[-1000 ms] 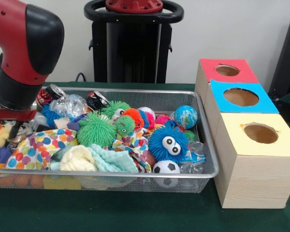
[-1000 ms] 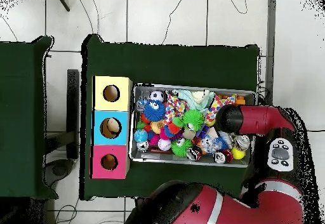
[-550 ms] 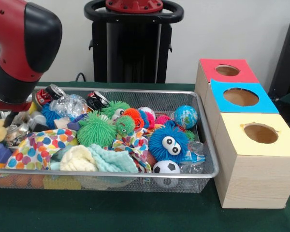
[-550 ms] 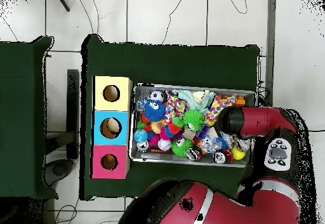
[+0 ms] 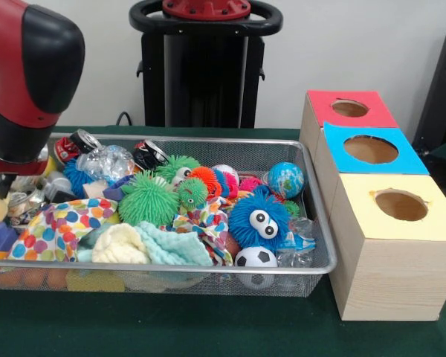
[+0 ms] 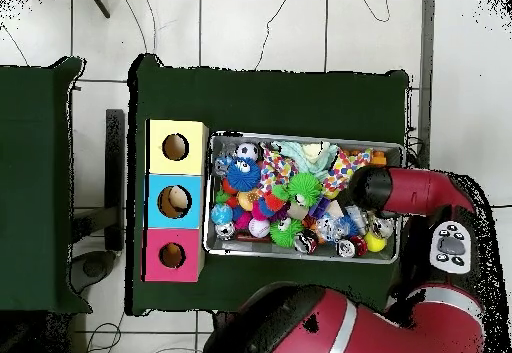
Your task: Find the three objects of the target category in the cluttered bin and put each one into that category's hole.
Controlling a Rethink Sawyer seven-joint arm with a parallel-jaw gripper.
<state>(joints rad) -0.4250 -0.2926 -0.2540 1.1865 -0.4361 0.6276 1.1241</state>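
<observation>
Green cloth covers the counter (image 5: 208,327) in the front view, where a wire-mesh bin (image 5: 208,271) brims with toys beside three boxes with red (image 5: 349,108), blue (image 5: 370,149) and yellow (image 5: 401,205) holes. Which category is wanted I cannot tell; the spiky green ball (image 5: 147,199) and blue fuzzy ball (image 5: 259,221) look light and squashy, best pinched across the middle, while the soccer ball (image 5: 254,258) seems firmer and slippery. Cloths (image 5: 63,227) drape over neighbours. From overhead, the arm (image 6: 400,191) covers the bin's far-from-boxes end; the gripper's state I cannot tell.
</observation>
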